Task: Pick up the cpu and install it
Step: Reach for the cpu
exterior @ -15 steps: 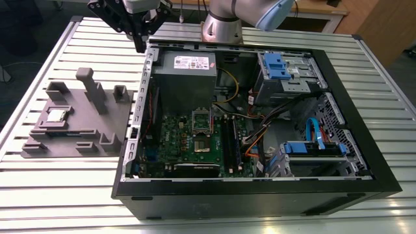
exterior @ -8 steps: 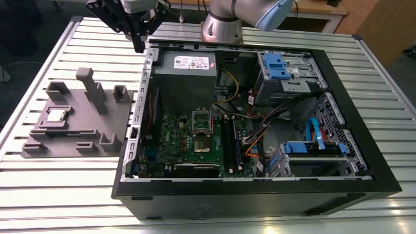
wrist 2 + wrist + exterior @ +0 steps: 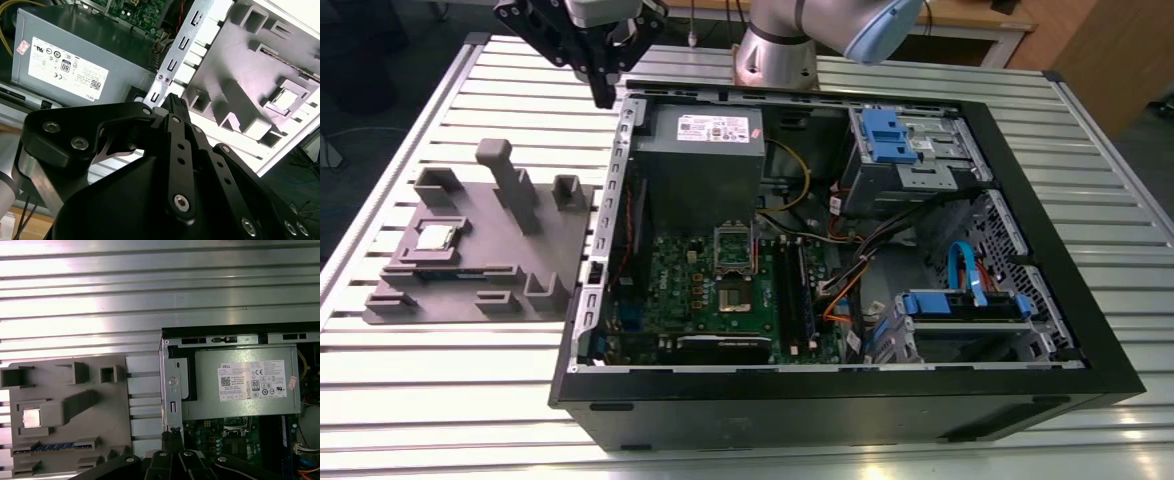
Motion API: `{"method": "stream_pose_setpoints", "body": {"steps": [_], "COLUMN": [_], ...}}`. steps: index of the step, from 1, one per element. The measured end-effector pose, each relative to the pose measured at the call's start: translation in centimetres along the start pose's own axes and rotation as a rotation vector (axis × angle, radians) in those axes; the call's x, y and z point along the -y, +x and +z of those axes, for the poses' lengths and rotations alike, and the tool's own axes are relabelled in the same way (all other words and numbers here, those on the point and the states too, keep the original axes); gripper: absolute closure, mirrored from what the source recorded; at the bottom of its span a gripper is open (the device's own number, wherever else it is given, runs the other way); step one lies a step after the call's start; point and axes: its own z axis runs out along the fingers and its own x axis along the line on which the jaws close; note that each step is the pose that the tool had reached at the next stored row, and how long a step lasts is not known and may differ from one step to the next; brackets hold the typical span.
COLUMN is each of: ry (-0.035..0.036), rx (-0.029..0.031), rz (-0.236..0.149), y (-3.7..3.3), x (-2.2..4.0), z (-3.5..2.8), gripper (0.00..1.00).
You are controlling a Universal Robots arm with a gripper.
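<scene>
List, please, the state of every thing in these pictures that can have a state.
gripper: jaws shut, holding nothing, hovering by the computer case's edge.
cpu: lying flat in the grey fixture, silver top up, not gripped.
grey fixture: flat on the slatted table, beside the case.
computer case: lying on its side, side panel off, inside exposed.
</scene>
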Motion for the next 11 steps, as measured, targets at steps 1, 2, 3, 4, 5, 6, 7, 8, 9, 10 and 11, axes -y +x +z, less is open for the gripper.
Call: {"method": "stream_pose_setpoints", "body": {"steps": [1,2,3,4,5,6,7,8,9,10,11], "ry": [0.0000,0.0000,0.0000,0.0000,0.0000,-0.0001,0.0000,0.0000,0.0000,0.0000,0.0000], "rx": [0.0000,-0.0001,0.0000,-0.0001,0.0000,0.0000,0.0000,-0.0001,0.0000,0.0000,0.0000], "rz": [0.000,0.000,0.000,0.000,0.000,0.000,0.000,0.000,0.000,0.000,0.000], "y": [0.01,0.04,0.05,0.08,0.10,0.15,0.18,0.24,0.29,0.33,0.35], "x": [0.00,0.00,0.00,0.00,0.01,0.01,0.01,0.02,0.02,0.02,0.02], "z": [0.00,0.00,0.00,0.00,0.00,0.00,0.00,0.00,0.00,0.00,0.00], "gripper": [0.90,0.90,0.90,0.90,0.90,0.90,0.90,0.90,0.90,0.90,0.90]}}
